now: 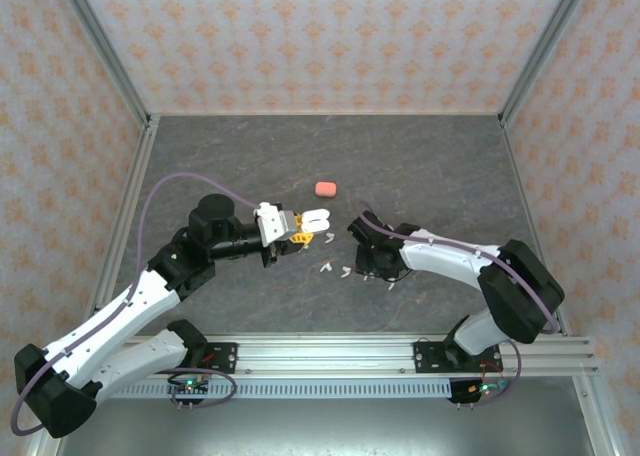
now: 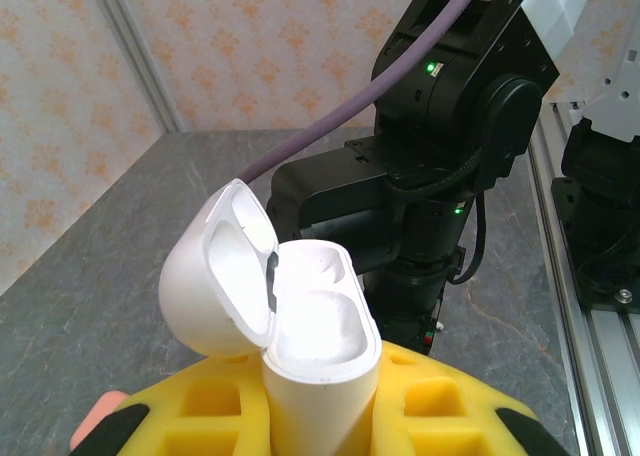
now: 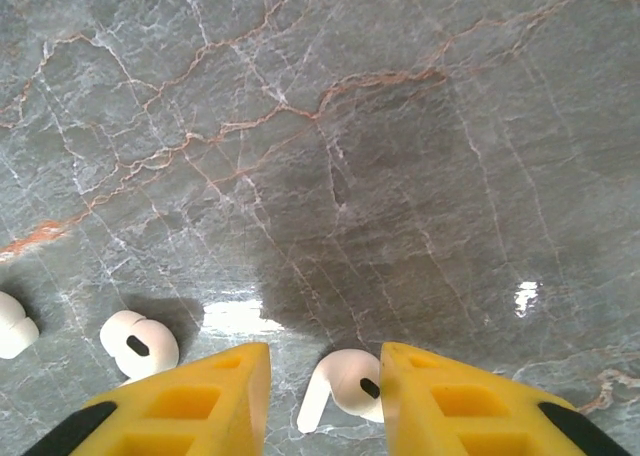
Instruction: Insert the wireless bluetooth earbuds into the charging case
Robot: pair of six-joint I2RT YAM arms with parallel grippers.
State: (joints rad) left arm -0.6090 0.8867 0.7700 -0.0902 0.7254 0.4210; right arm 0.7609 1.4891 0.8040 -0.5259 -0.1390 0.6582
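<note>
I am working over the grey marble table [image 1: 420, 166]. My left pincer [image 2: 320, 401] is pinching the white charging case [image 2: 325, 326] by its lower body and holding it raised above the table, with the lid [image 2: 215, 266] standing open to one side and both sockets looking empty. My right pincer [image 3: 325, 371] is pointing down at the table near the case, its jaws spread part-way on either side of one white earbud [image 3: 348, 378]. The jaw on the right of the wrist view is seeming to touch the head, while a gap is showing between the stem and the other jaw, so I am not judging it as pinched yet. What is worrying me is this: the earbud is rounded and smooth and is lying on polished stone, so jaws closing off-centre could make it roll, turn or shoot out sideways. If it is caught at a bad angle, the stem will not be lining up with its socket. The case could also be twisting in my left grip when something presses into it. A second white earbud [image 3: 140, 343] and part of a third [image 3: 12, 326] are lying further left, apart from my jaws. The one I am aiming at is glossy white, with a bulb-like head, a small dark oval spot and a short curved stem.
</note>
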